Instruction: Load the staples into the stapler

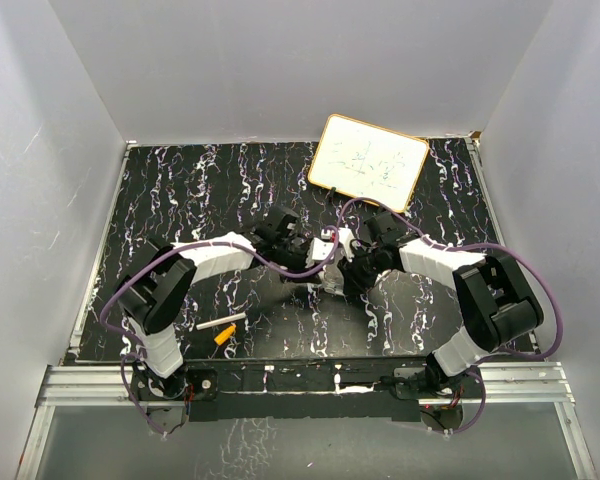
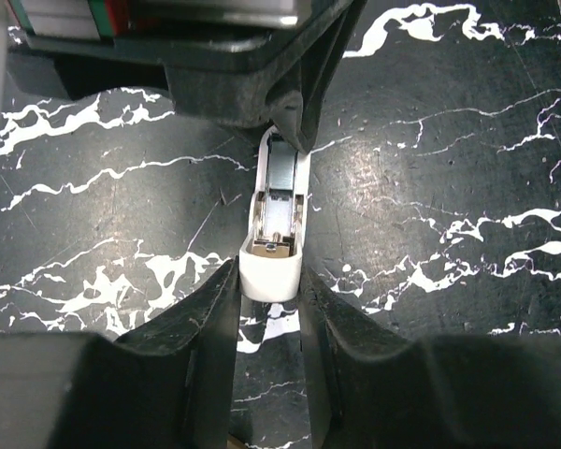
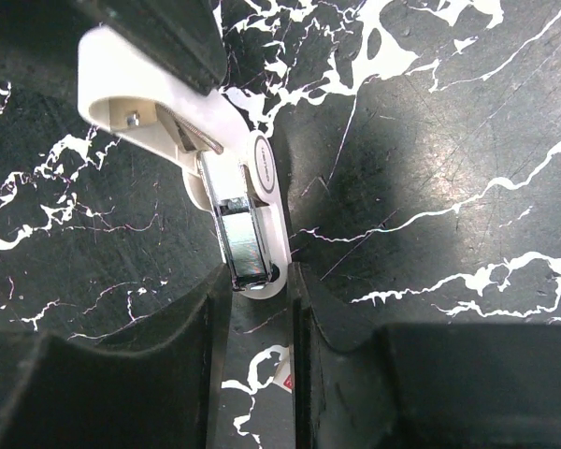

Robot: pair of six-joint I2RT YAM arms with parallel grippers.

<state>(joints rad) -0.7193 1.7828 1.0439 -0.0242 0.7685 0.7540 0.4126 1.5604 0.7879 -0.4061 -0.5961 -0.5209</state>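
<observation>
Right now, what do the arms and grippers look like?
Left arm and right arm: white links, bulky black joints, a purple cable looping along each. Left gripper and right gripper: matte black, tapered fingers. No markings visible.

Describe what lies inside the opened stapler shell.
Inside the stapler, a grey metal rail and small metal parts show. The right claw covers its far end; staples cannot be confirmed.

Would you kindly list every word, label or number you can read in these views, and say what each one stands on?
On the whiteboard: handwritten marks, too small to read.
On the stapler: a faint round mark on its white shell, too blurred to read.
No text is legible, and nothing else carries any writing.
</observation>
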